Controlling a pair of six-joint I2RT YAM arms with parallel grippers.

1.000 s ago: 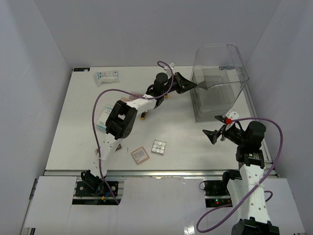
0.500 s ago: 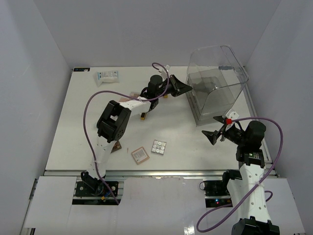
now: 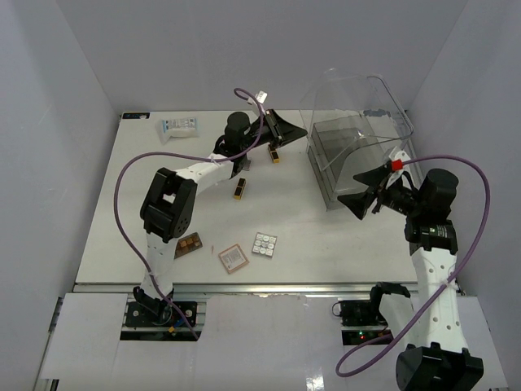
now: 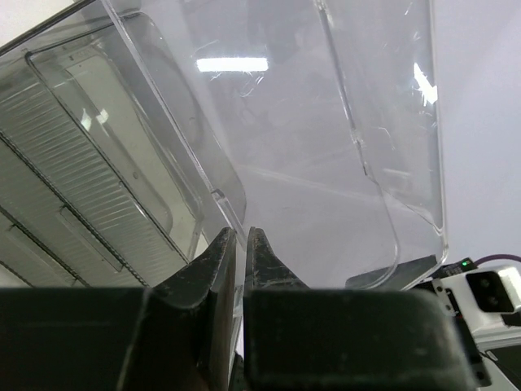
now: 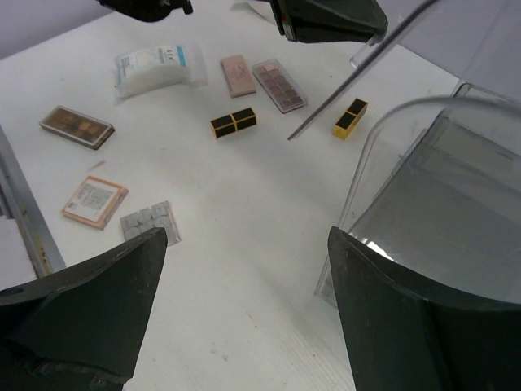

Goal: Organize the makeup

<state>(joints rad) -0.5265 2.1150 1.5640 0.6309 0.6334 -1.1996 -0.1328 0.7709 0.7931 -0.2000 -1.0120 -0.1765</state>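
Nearest me, by the table's (image 3: pixel 326 244) front edge, the pinkish square compact (image 3: pixel 232 258), silvery grid palette (image 3: pixel 264 244) and brown palette (image 3: pixel 189 244) lie apart from one another, with bare table to their right. My right gripper (image 5: pixel 247 234) hovers spread wide and empty just in front of the clear box (image 3: pixel 358 147). Further in, a dark-gold piece (image 3: pixel 239 190) lies alone. My left gripper (image 4: pixel 241 232) is pinched narrow on the rim of the tilted-up lid (image 3: pixel 346 94) (a second gold piece (image 3: pixel 278 155) sits near it). The white-blue packet (image 3: pixel 177 127) lies by the far edge
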